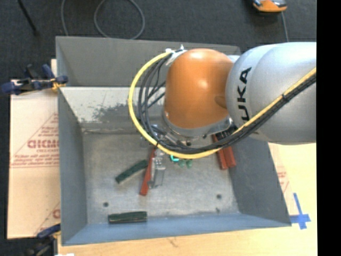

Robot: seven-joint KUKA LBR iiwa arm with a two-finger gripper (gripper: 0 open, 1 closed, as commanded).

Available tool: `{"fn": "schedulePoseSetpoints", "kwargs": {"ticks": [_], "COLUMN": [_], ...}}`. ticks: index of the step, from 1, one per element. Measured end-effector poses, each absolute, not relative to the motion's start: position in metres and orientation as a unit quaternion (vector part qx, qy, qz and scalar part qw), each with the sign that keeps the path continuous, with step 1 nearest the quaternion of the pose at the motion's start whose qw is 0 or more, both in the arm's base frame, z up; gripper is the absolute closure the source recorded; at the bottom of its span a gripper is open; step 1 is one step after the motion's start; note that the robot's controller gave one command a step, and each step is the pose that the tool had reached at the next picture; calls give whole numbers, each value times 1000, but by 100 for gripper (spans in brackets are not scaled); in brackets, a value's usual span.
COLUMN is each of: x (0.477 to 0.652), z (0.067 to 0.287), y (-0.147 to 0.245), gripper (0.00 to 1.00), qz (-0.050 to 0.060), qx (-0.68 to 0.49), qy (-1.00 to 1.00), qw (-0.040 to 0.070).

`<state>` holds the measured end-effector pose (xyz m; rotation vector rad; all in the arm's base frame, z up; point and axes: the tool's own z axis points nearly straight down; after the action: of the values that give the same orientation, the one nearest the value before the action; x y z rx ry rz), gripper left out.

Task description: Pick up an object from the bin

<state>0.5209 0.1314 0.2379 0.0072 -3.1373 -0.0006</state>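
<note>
End effector (157, 173) sits low at the middle of the bin (70, 164), beside the red-brown stick (144, 185); whether it's open or closed, I can't tell. Best straddle that stick squarely, I'd say, clear of the green stick (131, 172).

Bare floor of the grey metal bin (72, 159) lies open across the front right and down the left side. The middle is blocked by a slanted dark green flat strip (132, 172), a thin red-brown stick (144, 185) just beside it and a small bright green piece (184, 164), with the robot arm's orange cover (194, 87) overhanging the back. A dark green bar (127, 217) lines the front wall left of centre, and a red-brown block (227, 157) sits near the right wall.
</note>
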Motion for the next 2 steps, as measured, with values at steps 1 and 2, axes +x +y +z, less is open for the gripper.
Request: {"fn": "schedulePoseSetpoints", "kwargs": {"ticks": [1,2], "x": [554,555], "z": [69,74], "y": [128,128], "gripper": [0,100], "qz": [0,-1], "qx": [-25,-29], "qy": [-1000,-1000], "qw": [2,-1]}}
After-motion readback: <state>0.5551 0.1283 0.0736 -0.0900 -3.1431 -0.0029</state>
